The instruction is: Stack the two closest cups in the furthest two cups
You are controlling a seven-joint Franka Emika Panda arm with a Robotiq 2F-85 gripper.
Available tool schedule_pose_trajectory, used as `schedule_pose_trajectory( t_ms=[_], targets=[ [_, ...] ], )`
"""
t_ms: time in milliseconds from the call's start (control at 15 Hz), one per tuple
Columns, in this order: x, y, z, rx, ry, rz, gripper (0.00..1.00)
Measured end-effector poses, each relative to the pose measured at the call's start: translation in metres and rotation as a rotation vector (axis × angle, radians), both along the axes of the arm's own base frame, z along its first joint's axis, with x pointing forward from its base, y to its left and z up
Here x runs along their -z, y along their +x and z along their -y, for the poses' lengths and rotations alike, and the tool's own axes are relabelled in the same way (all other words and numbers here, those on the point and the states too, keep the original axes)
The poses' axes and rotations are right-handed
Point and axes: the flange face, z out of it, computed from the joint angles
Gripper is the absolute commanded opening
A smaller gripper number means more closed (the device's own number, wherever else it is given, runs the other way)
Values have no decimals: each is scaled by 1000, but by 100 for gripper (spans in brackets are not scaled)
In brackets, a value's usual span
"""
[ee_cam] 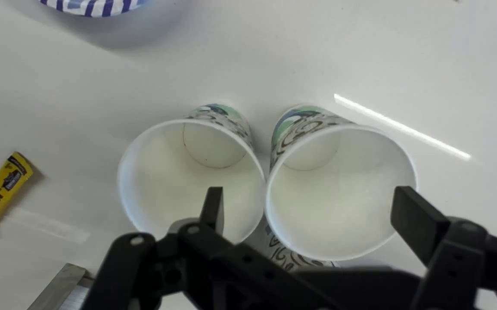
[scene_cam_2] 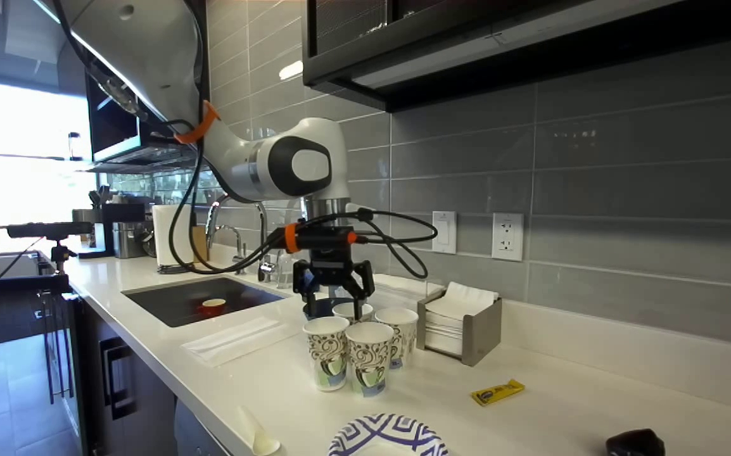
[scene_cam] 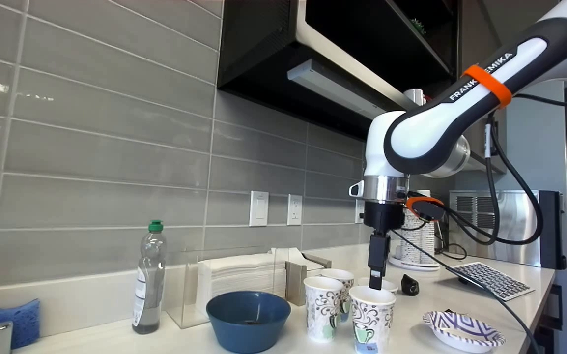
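Your jaws stand spread, with nothing pinched between them. You have the gripper point(ee_cam: 309, 202) above the cups, on the side of the group away from the napkin holder point(scene_cam_2: 484, 335). Take that holder as your mark: the nearest cup point(scene_cam_2: 403, 332) is just beside it, the neighbour cup point(scene_cam_2: 370, 360) and the fourth cup point(scene_cam_2: 344, 310) stand farther off, and the outer cup point(scene_cam_2: 326, 353) is farthest away.

In the wrist view, one finger point(ee_cam: 213, 211) shows over the mouth of the neighbour cup, the opposite finger point(ee_cam: 420, 219) at the rim of the outer cup. Whether either tip is below a rim, I can't tell.

All four stand upright, each showing its own rim, so nothing is nested yet and both stackings are left to you. I'd judge you are at the first pick, probably of the outer cup. Its rim seems to touch the neighbour's, so you may need to shift before closing. Which pair counts as closest, the pictures don't settle.
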Motion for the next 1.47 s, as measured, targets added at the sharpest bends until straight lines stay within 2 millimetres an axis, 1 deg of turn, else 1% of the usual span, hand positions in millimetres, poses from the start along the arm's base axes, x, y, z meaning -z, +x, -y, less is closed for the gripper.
schedule_pose_trajectory(
  t_ms=[533,867,933,1000,1067,1133,1267,1400,1467],
  targets=[
    [8,6,4,25,2,29,100],
    [20,8,6,29,1,18,100],
    [22,9,6,30,1,15,83],
    [24,9,6,31,1,14,74],
    [25,10,7,33,1,16,68],
    [26,11,8,35,1,19,59],
    [27,12,9,40,0,25,44],
    [28,12,10,45,0,28,31],
    [28,12,10,46,0,27,23]
  ],
)
